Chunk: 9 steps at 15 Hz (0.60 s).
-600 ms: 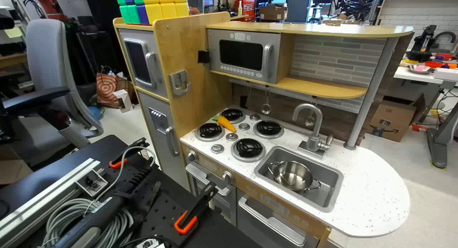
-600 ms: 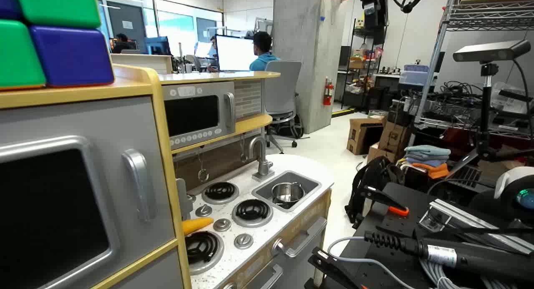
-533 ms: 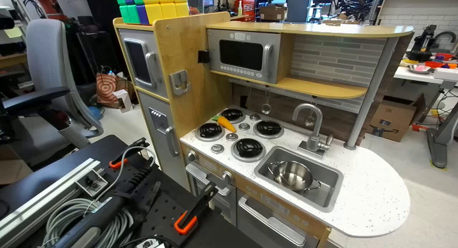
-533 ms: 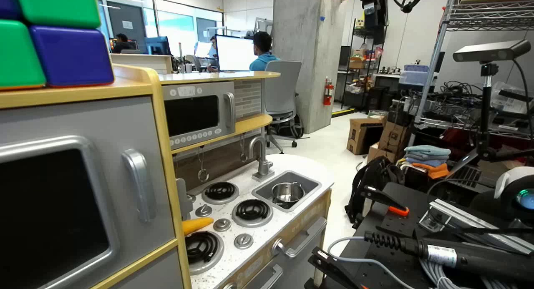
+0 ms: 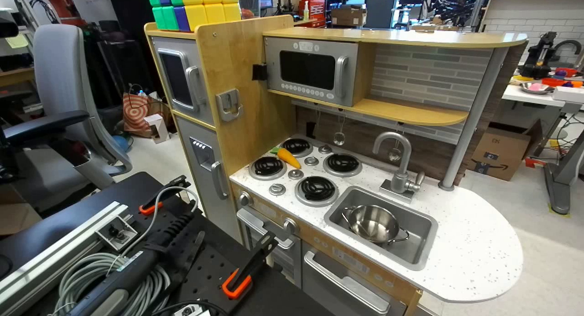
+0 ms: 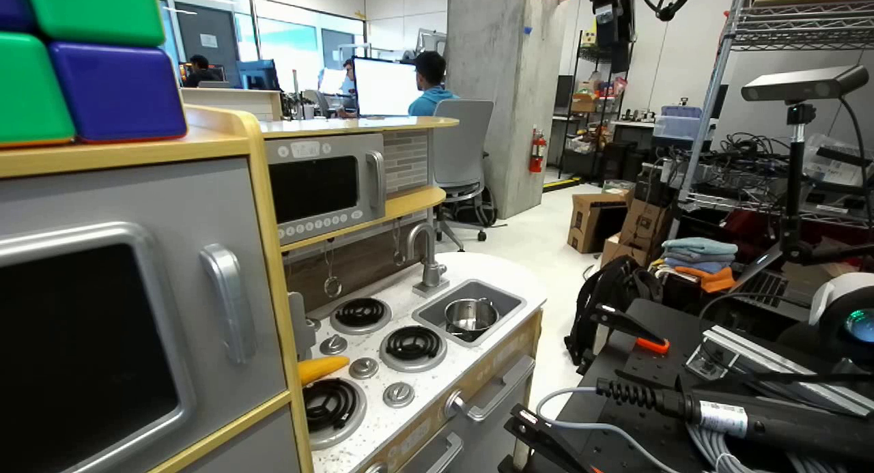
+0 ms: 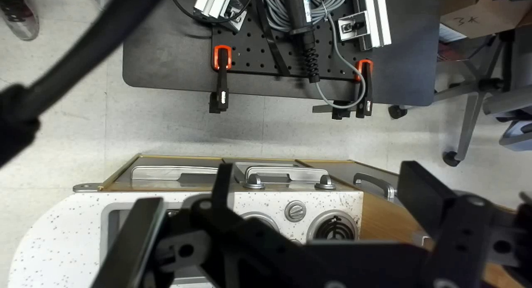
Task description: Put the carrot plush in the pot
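Note:
The carrot plush (image 5: pixel 288 158) is orange with a green top. It lies on the toy stove between two burners at the tall cabinet's side. In an exterior view its orange end (image 6: pixel 322 368) shows and the cabinet edge hides its top. The silver pot (image 5: pixel 381 221) stands in the grey sink (image 5: pixel 429 243), handles out, and also shows there in an exterior view (image 6: pixel 471 314). My gripper (image 7: pixel 318 167) shows in the wrist view, wide open with nothing between its fingers, high above the stove front. The carrot is hidden in the wrist view, and the pot cannot be made out there.
A faucet (image 5: pixel 401 170) rises behind the sink. A microwave shelf (image 5: pixel 315 69) overhangs the back of the stove. A tall cabinet (image 5: pixel 248 79) walls one side. A black table (image 5: pixel 200 270) with clamps and cables stands in front. Big coloured cubes (image 6: pixel 116 91) sit on the cabinet.

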Each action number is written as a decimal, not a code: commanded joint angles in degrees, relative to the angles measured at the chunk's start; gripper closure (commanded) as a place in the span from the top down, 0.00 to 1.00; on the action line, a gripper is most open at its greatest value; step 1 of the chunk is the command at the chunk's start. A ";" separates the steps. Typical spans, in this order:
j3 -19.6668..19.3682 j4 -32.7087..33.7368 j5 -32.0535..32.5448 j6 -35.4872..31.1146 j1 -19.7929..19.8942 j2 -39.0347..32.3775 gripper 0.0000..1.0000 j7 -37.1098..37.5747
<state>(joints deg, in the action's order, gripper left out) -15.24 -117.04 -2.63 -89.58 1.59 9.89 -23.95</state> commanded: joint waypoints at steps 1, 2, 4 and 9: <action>1.49 -0.67 -0.17 -1.18 1.64 0.82 1.00 -6.54; 1.64 -0.92 1.16 -1.76 1.60 0.58 1.00 -9.93; 1.57 -2.04 2.11 -3.96 1.51 -0.60 1.00 -16.24; 1.90 -5.58 -1.29 -9.81 1.46 -4.96 1.00 -33.23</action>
<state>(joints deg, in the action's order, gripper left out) -14.42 -121.65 -2.16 -96.93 1.95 7.48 -48.38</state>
